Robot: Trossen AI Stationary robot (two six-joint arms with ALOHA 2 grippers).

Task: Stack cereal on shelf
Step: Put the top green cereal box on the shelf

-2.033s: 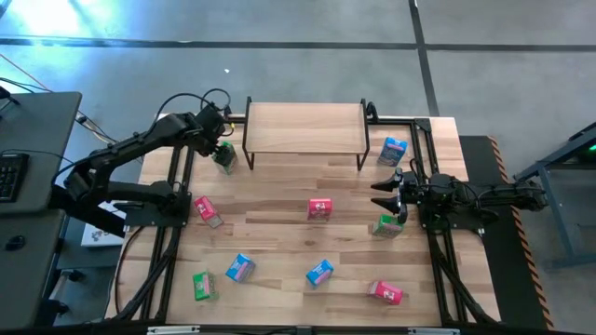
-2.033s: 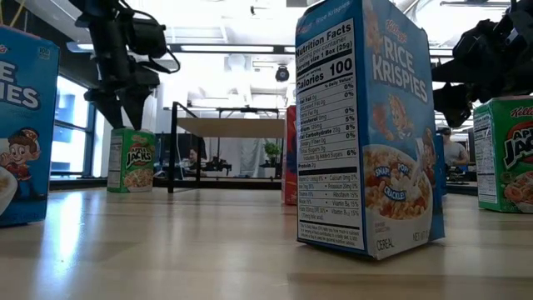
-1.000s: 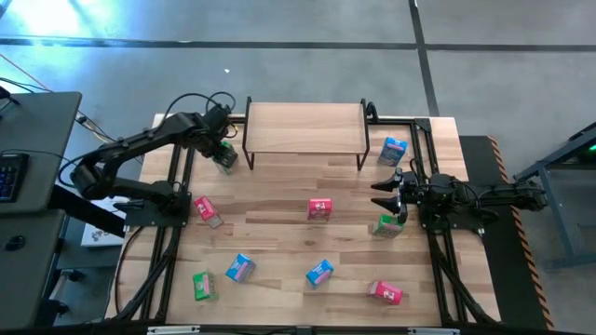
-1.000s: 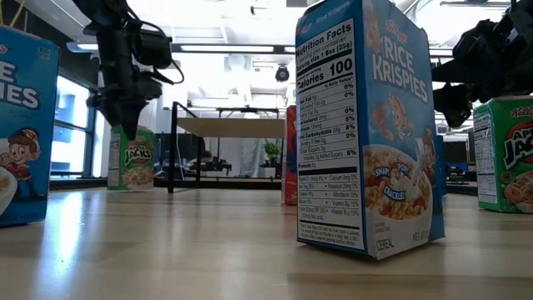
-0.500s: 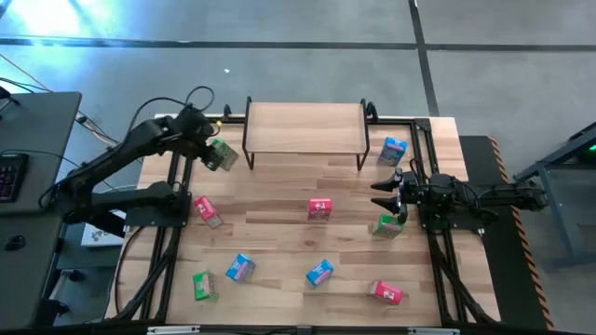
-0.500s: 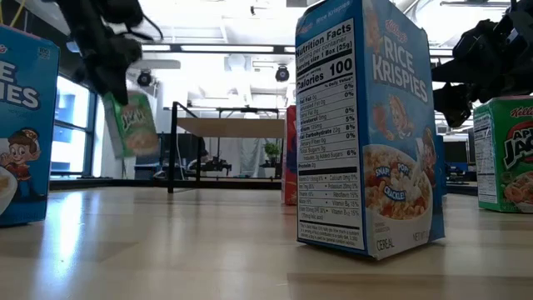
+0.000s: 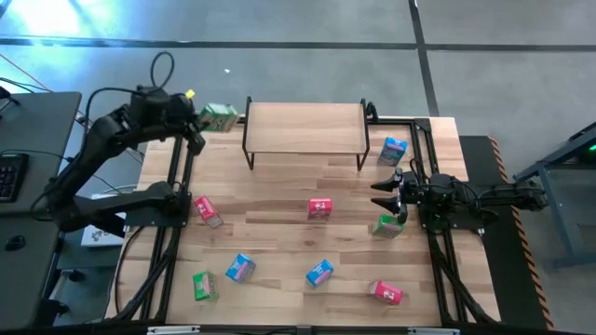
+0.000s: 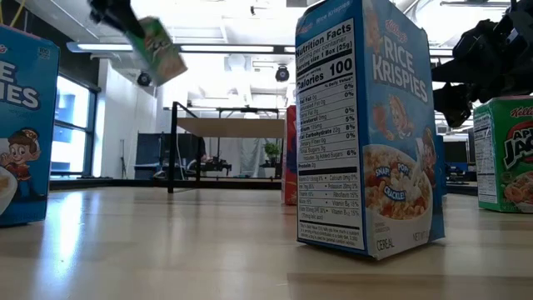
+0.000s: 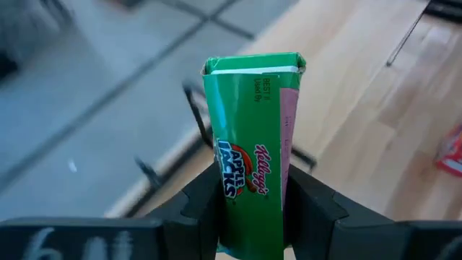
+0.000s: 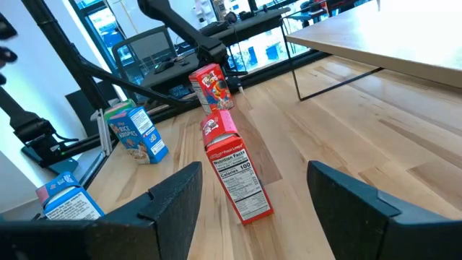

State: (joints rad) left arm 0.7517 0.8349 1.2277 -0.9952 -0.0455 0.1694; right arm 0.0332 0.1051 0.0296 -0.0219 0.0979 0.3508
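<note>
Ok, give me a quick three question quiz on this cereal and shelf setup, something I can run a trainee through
1. True or false: the shelf already has a cereal box on its plank.
2. Which box does the left gripper hold? A) blue Rice Krispies B) green Apple Jacks C) red-pink
3. Fill in: the right gripper hangs with its jaws ____ near the table's right edge, holding nothing.

Key
1. False: the plank is bare.
2. B: the green Apple Jacks box is clamped between the fingers, lifted off the table to the left of the shelf.
3. Open: beside it another green box stands untouched.
</note>
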